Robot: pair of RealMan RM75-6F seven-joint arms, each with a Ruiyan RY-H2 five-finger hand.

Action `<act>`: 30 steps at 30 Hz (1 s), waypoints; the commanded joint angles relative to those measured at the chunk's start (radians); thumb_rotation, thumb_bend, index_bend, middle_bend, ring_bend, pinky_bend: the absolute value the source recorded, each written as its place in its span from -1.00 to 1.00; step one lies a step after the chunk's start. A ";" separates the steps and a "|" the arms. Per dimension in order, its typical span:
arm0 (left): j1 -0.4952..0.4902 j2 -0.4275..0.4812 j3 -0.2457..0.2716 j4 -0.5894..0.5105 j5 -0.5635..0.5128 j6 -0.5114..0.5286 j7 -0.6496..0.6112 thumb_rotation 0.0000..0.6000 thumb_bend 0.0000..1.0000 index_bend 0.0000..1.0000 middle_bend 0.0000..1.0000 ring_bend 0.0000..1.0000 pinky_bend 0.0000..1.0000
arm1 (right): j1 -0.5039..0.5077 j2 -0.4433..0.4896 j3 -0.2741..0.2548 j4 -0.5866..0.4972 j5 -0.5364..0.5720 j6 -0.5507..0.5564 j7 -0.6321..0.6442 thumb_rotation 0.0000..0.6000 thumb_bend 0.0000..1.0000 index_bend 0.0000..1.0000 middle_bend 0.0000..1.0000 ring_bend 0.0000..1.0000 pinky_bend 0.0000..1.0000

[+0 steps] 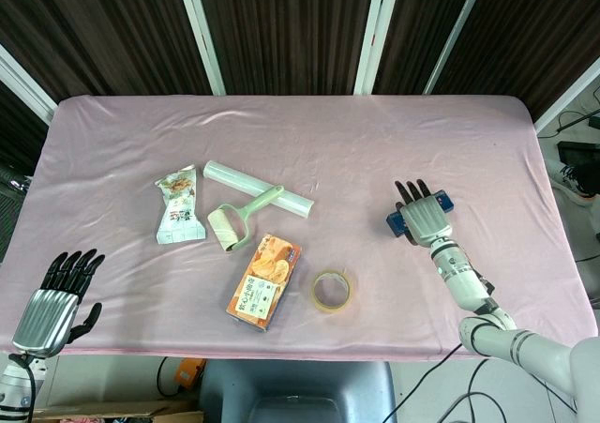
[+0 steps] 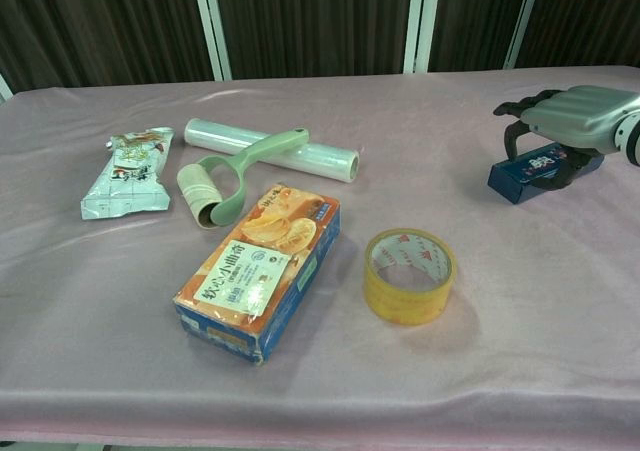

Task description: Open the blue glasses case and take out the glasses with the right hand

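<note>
On pink cloth, closed blue glasses case (image 2: 532, 169), right robot hand (image 2: 567, 116) arched over

Bare cloth surrounds the blue glasses case (image 2: 522, 175); the tape roll (image 2: 408, 274) lies well apart

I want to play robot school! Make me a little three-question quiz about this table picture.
1. True or false: the blue glasses case lies under the right hand.
2. Which thing sits nearest the yellow tape roll? A) snack packet B) orange biscuit box C) lint roller
3. Fill in: the left hand waits at the table's near ____ corner.

Key: 1 true. 2 B. 3 left.
</note>
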 commanded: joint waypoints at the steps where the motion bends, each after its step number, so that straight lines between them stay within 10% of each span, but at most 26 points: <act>1: 0.001 0.000 -0.001 0.001 0.001 0.004 -0.001 1.00 -0.22 -1.00 -0.94 -1.00 -1.00 | 0.004 -0.001 -0.002 -0.004 0.010 -0.003 -0.010 1.00 -0.05 0.00 -0.89 -1.00 -1.00; 30: 0.002 0.002 0.000 0.002 -0.001 0.002 -0.006 1.00 -0.22 -1.00 -0.94 -1.00 -1.00 | 0.047 -0.009 -0.004 0.003 0.119 -0.006 -0.109 1.00 0.50 0.17 -0.89 -1.00 -1.00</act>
